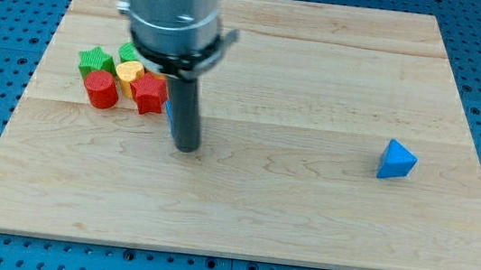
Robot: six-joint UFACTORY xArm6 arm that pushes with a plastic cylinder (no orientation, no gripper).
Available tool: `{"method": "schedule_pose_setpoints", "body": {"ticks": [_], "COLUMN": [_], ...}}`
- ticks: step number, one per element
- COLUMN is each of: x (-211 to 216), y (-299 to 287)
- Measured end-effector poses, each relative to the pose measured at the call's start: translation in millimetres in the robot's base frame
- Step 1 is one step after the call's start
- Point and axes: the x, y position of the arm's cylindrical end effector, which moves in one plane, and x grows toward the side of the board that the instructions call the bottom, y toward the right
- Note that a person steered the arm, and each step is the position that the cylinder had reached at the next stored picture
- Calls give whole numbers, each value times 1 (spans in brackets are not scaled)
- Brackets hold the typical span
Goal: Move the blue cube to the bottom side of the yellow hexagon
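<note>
**Tip planted beside the cluster, blue sliver at the rod's edge**

While you look at the wooden board [320, 71], take the red star [148, 94] as your landmark. You find my tip [185, 147] just to the view's right of that star and a little toward the view's bottom, resting on the wood. Being a plain rod, it has nothing to open or close and holds nothing.

Between the star and the rod you see a thin blue sliver [169, 109] pressed against the rod's left edge; most of it is hidden, so you cannot tell its shape or confirm that it is the blue cube.

Touching the star on its upper left sits the yellow heart. Left of the star stands the red cylinder [100, 89], close beside it. Above the cylinder lies the green star [96, 59], and a second green block [129, 51] peeks out above the yellow one, partly covered by the arm.

Far to the star's right, well apart from everything, sits a blue triangular block [396, 160].
</note>
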Motion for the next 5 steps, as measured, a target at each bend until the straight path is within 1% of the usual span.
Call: {"method": "schedule_pose_setpoints", "body": {"ticks": [1,2,3,4,5], "x": [14,9,-30,-10,16], "y": [27,58,51,56,29]}}
